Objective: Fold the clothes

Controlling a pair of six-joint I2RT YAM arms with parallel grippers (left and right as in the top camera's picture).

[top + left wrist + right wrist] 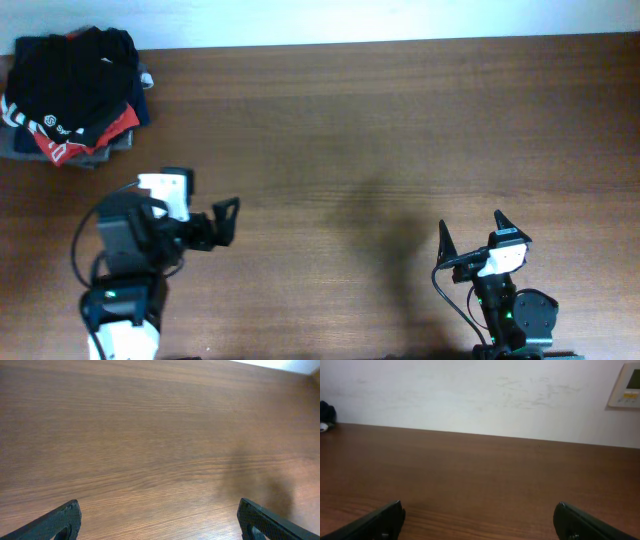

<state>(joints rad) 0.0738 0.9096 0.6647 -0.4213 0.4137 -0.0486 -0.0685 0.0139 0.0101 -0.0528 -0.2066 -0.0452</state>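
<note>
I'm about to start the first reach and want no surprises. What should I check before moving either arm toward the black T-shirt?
1. Left gripper open, nothing held: ok.
2. Right gripper open, nothing held: ok.
3. Black T-shirt located: ok, it lies on top of the pile at the table's far left corner.
4. Shirt laid flat for folding: not ok, it is bunched up on the pile.
5. Bare table ahead of the arms to spread it on: ok.
6. Shirt free of the garments beneath it: cannot tell.
</note>
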